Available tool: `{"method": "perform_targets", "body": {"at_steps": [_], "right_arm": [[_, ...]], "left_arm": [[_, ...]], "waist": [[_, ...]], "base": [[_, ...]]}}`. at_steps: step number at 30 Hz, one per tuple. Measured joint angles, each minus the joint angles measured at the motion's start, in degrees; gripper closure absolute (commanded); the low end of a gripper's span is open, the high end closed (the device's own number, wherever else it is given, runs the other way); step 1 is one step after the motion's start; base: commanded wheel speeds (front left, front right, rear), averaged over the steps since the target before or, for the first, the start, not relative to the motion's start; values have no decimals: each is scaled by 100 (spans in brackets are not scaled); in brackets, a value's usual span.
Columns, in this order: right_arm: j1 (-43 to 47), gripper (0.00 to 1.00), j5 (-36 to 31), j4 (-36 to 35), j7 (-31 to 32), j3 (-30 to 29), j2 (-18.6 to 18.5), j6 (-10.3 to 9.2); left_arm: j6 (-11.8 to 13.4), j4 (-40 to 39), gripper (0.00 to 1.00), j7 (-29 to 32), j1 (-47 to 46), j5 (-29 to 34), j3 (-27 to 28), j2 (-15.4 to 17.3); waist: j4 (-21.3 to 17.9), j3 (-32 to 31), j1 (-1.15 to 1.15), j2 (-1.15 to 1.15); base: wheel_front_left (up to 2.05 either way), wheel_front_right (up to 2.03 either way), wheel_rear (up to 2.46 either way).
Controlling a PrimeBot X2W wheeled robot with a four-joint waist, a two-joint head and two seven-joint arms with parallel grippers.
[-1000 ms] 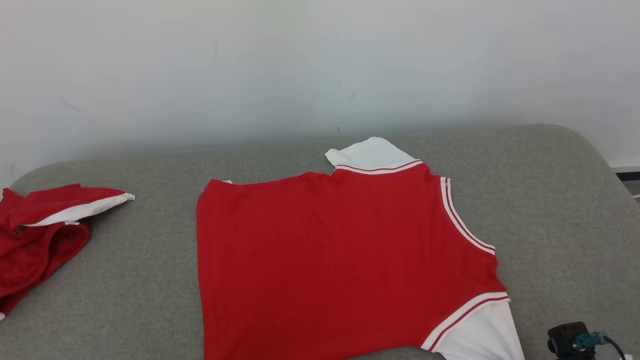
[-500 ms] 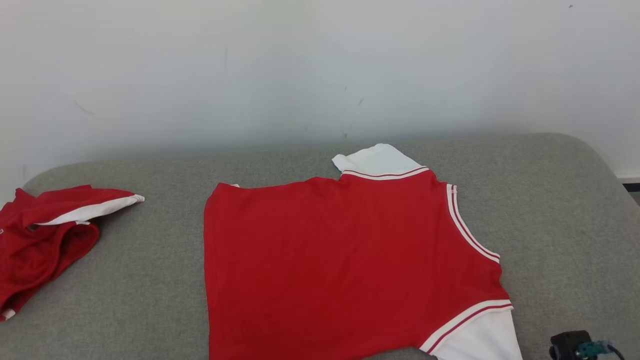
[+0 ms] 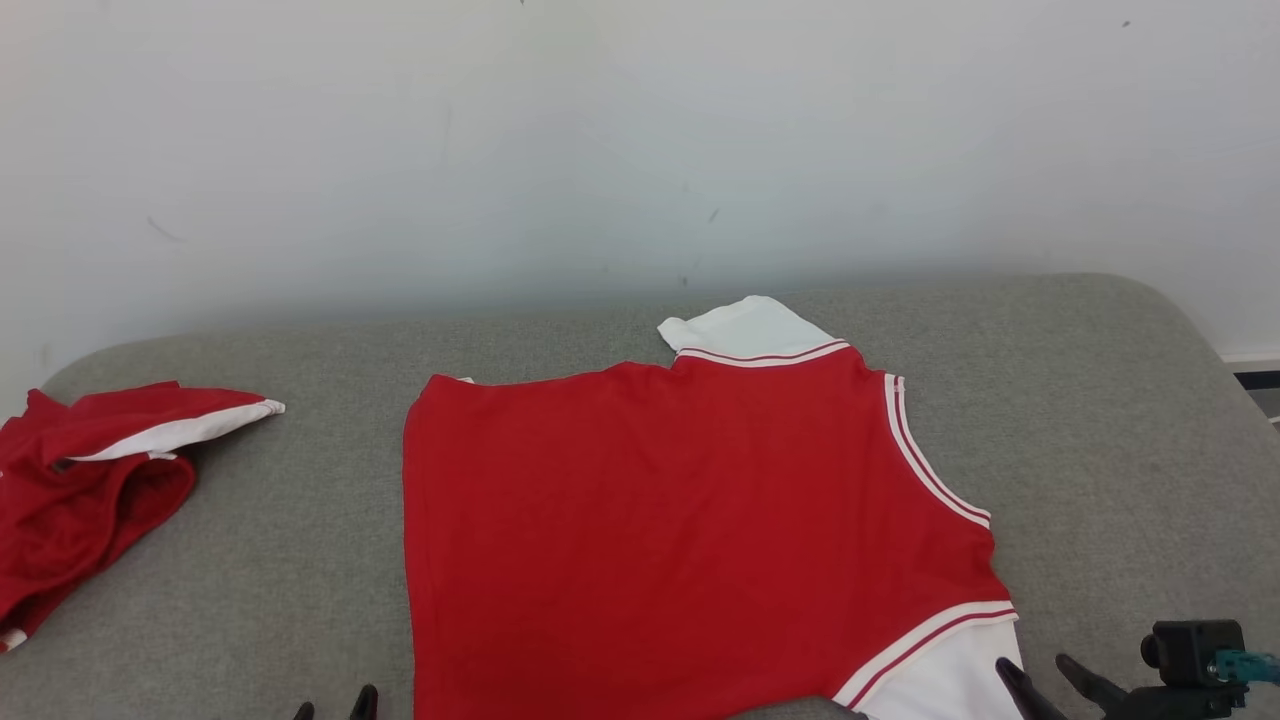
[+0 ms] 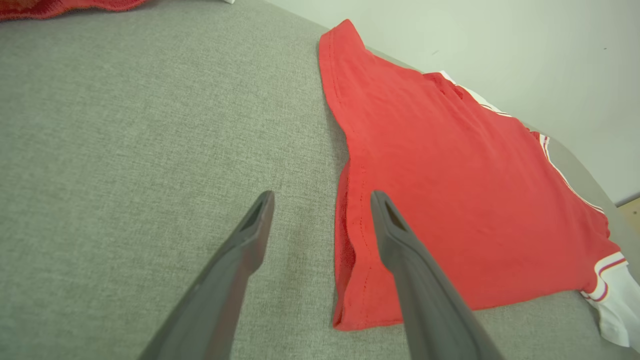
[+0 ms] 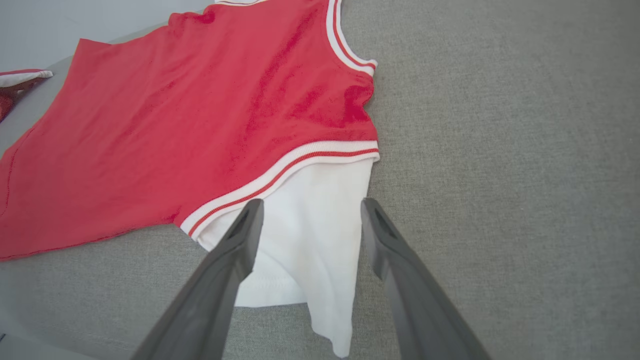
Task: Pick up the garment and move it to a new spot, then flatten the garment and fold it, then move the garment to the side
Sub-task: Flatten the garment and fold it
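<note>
The garment (image 3: pixel 660 530) is a red shirt with white striped-trim sleeves, spread flat on the grey cushion (image 3: pixel 1100 420). My left gripper (image 3: pixel 335 705) pokes up at the bottom edge, just left of the shirt's hem. In the left wrist view it (image 4: pixel 320 200) is open over the hem edge of the garment (image 4: pixel 450 190), holding nothing. My right gripper (image 3: pixel 1045 678) sits by the near white sleeve (image 3: pixel 950 680). In the right wrist view it (image 5: pixel 311 202) is open above that sleeve (image 5: pixel 310 250), with nothing held.
A second red and white garment (image 3: pixel 90 480) lies crumpled at the cushion's left end. A pale wall (image 3: pixel 640 150) rises right behind the cushion. Bare grey fabric runs to the right of the shirt (image 5: pixel 500 150) and between the two garments (image 4: pixel 150 125).
The head camera has shifted slightly. Both grippers' fingertips have come up into the bottom of the head view. The garment lies as it did before.
</note>
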Motion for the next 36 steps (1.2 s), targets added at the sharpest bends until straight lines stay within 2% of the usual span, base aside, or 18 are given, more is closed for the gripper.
{"method": "perform_targets", "body": {"at_steps": [3,6,11,17,20,23,36], "right_arm": [[-65,0,-234,-122,-255,-30,5,-46],[-199,0,-437,-234,-591,-119,24,-172],[-503,0,-732,-443,-1104,-202,238,-233],[-476,0,-1089,-486,-1817,-515,185,-377],[-345,0,-1125,-381,-1806,-625,188,-394],[-225,0,-1267,-286,-1805,-614,188,-396],[-234,0,-1592,-272,-1852,-589,135,-437]], "left_arm": [[1,-121,0,-330,10,54,174,-37],[5,-207,0,-524,5,127,393,-59],[7,-53,0,-573,36,844,767,-43],[7,-57,0,-624,147,1389,1417,-453],[7,-80,0,-635,247,1626,1915,-659],[8,-92,0,-635,354,1908,2080,-784],[7,-334,0,-639,494,2805,2119,-891]], "waist": [[-31,-1,0,0],[-70,4,0,0],[-190,40,0,0],[-292,103,0,0],[-310,123,0,0],[-304,132,0,0],[-259,130,0,0]], "base": [[0,0,0],[0,0,0],[0,0,0],[0,0,0],[0,0,0],[0,0,0],[0,0,0]]}}
